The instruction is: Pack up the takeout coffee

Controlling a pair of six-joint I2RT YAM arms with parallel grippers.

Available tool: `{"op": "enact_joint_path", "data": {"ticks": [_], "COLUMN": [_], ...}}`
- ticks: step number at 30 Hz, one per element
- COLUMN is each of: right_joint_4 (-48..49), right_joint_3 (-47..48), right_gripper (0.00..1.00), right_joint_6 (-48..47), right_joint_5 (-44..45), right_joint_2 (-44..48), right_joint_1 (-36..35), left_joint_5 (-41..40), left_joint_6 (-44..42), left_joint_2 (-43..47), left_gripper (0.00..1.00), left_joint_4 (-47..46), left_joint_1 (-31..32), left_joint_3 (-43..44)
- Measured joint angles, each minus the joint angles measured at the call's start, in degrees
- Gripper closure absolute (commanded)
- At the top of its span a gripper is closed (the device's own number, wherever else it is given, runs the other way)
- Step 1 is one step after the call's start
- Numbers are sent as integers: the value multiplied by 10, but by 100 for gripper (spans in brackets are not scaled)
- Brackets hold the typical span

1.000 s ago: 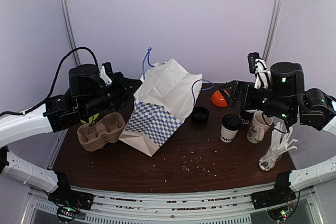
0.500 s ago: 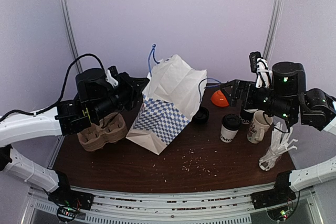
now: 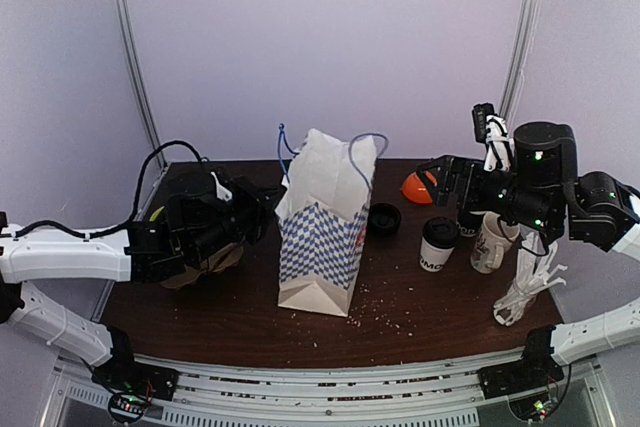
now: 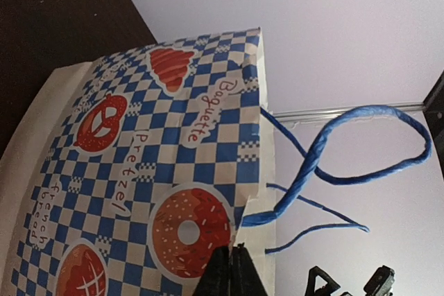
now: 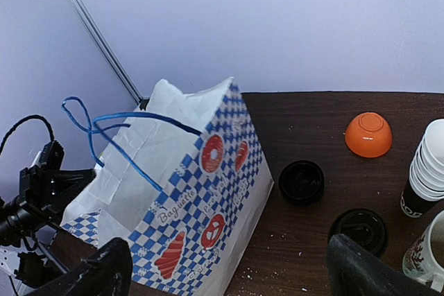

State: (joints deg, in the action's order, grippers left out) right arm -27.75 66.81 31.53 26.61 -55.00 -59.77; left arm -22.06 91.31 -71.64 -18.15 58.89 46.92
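The takeout coffee [image 3: 438, 245] is a white paper cup with a black lid, standing right of centre on the table; only its lid [image 5: 359, 230] shows in the right wrist view. A blue-and-white checked paper bag [image 3: 322, 232] with blue handles stands upright mid-table. My left gripper [image 3: 268, 209] is shut on the bag's upper side edge [image 4: 239, 233], fingertips pinched together [image 4: 231, 268]. My right gripper [image 3: 438, 179] hangs open above and behind the coffee, holding nothing; its wide-apart fingers [image 5: 368, 275] frame the bag [image 5: 187, 192].
A loose black lid [image 3: 382, 218] lies right of the bag. An orange bowl [image 3: 417, 187], a stack of lidless cups [image 5: 427, 171] and a white mug [image 3: 490, 240] stand at the right. White plastic cutlery [image 3: 525, 287] lies near the right edge. A cardboard cup carrier [image 3: 212, 259] sits behind my left arm.
The bag has gone from leaning on its side to standing upright, pulled by my left gripper, which moved right and lower. The right arm has not moved.
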Motion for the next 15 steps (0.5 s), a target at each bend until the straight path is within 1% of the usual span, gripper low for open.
{"op": "enact_joint_path", "data": {"ticks": [2,3,4,6,9,11,12,15], "right_joint_4": [0,0,0,0,1,3,5,10], "right_joint_3": [0,0,0,0,0,0,0,-2], "right_gripper": [0,0,0,0,0,0,0,0], "right_joint_6": [1,1,2,2,2,2,2,2], "right_joint_5": [0,0,-1,-1,-3,-3,-3,-5], "right_joint_2": [0,0,0,0,-1,-3,-4,-5], "right_joint_1": [0,0,0,0,0,1,1,1], "left_joint_5": [-5,-9,-11,-16,-24,-27,-27,-23], "left_joint_6": [5,10,11,10,-3,-17,-28,-69], "left_joint_2": [7,14,21,37,67,86,93,101], "left_gripper": [75,65,60,43,24,15,13,11], "left_joint_4": [6,13,20,36,59,80,98,178], "left_joint_1": [0,0,0,0,0,0,0,0], "left_joint_3": [-16,-23,-26,-28,-28,-24,-17,26]}}
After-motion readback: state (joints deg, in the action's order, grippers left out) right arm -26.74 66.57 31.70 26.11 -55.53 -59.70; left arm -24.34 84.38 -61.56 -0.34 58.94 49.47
